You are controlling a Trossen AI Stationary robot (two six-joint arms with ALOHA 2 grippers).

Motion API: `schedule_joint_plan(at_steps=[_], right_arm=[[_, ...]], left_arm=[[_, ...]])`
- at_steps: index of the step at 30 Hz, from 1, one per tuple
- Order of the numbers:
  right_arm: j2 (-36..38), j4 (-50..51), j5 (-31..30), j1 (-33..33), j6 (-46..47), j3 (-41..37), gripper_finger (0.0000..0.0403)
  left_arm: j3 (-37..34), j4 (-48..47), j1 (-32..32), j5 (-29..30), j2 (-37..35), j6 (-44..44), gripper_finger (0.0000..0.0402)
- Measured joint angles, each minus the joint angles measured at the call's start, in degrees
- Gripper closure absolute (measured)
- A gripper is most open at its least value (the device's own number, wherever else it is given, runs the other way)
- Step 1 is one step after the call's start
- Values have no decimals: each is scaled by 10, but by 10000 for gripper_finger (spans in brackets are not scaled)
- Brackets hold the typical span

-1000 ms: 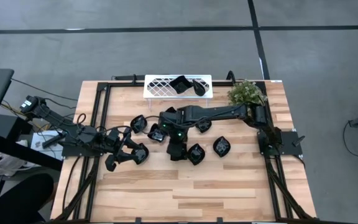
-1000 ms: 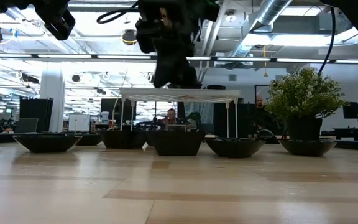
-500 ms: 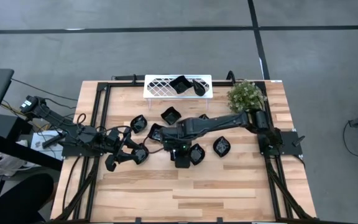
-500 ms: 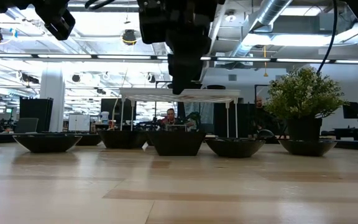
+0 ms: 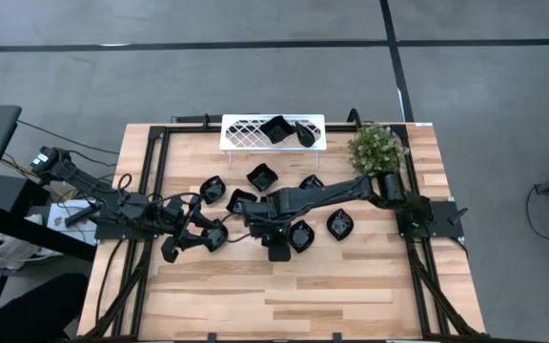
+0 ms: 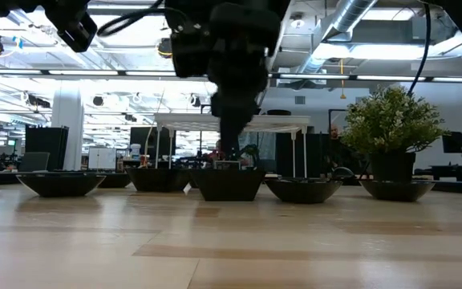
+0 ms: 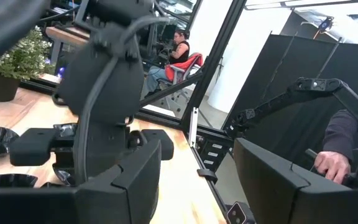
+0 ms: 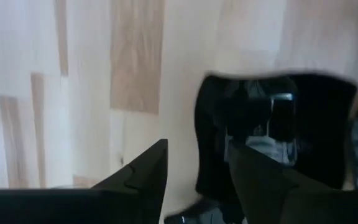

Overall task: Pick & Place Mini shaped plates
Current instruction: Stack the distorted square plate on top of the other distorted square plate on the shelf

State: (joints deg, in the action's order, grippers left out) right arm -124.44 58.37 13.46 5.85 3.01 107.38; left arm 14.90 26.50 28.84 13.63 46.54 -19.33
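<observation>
Mini shaped plates (image 5: 258,176), small glossy black dishes, are seen scattered across the middle of a wooden desk (image 5: 351,295), and two more are seen resting on a white lattice tray (image 5: 246,131) at the desk's far edge. A potted plant (image 5: 377,145) is placed at the far right corner, beside the tray.

The right arm is stretched from the right edge toward the desk's centre, and the right gripper (image 5: 276,246) is held low over a wavy-edged square plate (image 8: 275,127) there. In its wrist view, its fingers (image 8: 138,171) are seen spread, one over the plate's rim and one outside it, with nothing grasped.

The left gripper (image 5: 172,246) is parked near the left edge, beside another plate (image 5: 213,234), its fingers released and empty.

The step in hand is judged to be a pick of the centre plate. For the next move, the right gripper would need to be lowered until the rim lies between the fingers, then clenched, and the plate carried toward the tray.
</observation>
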Motion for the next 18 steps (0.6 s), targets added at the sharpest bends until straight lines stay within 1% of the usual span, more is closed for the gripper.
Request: schedule_joint_plan(at_steps=[3, 8, 12, 18], right_arm=[[-4, -14, -5, 0, 5, 2, 236], [-5, 0, -15, 1, -5, 1, 239], [-5, -5, -27, 5, -28, 1, 242], [-5, -8, -29, 5, -47, 1, 242]], left_arm=[[0, -5, 0, 0, 0, -2, 197], [0, -8, 0, 0, 0, -4, 197], [0, -11, 0, 0, 0, -3, 197], [0, -12, 0, 0, 0, -2, 197]])
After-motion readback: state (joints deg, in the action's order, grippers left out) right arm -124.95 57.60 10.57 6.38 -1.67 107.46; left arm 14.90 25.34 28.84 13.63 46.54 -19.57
